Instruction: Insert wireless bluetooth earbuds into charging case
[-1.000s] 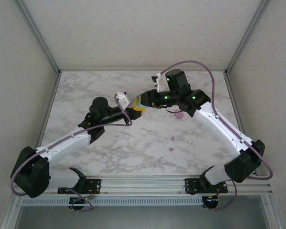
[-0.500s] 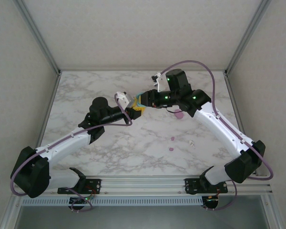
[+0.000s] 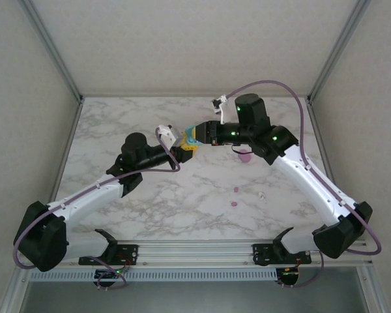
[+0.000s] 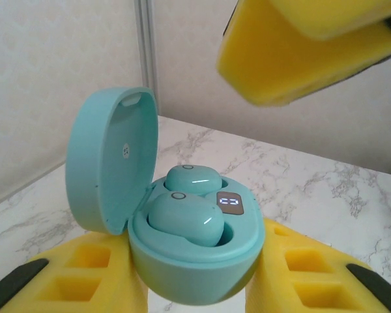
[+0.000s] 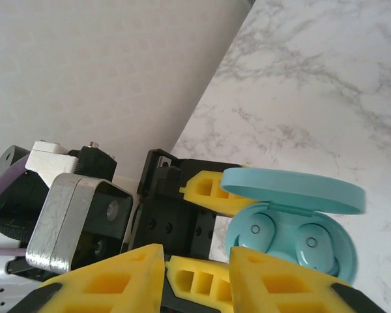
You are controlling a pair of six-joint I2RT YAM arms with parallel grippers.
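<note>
From above, the left arm reaches from its base at the near left corner up to mid-table, forearm low and nearly level; the left gripper (image 3: 186, 150) meets the right gripper (image 3: 201, 135) there, with a teal oval plastic charging case (image 3: 190, 134) between them; the right arm rises from the near right corner, bends at a high elbow and points its wrist leftward; a pink oval case (image 3: 245, 155) lies on the white marble table (image 3: 117, 124) under that forearm, and nearer the bases lie two small pink buds (image 3: 236, 190) and a tiny white bud (image 3: 262, 195), well apart from both grippers.

The left wrist camera shows what the overhead one cannot: the left gripper (image 4: 195, 274) is clamped on the charging case (image 4: 182, 267), its yellow foam fingers (image 4: 91, 274) pressing each flank; the lid stands open and upright on the left; two teal pebble-like plastic earbuds (image 4: 186, 218) sit in their wells beside a small lit display; a blurred yellow finger (image 4: 306, 45) of the right gripper hangs above, apart from the case.

From the right wrist, the right gripper (image 5: 195, 261) has its fingers (image 5: 98, 280) parted and holds nothing; the open case (image 5: 293, 195), both earbuds (image 5: 260, 231) seated, lies just beyond the right-hand fingertip; the left wrist's silver camera housing (image 5: 85, 215) faces back.
</note>
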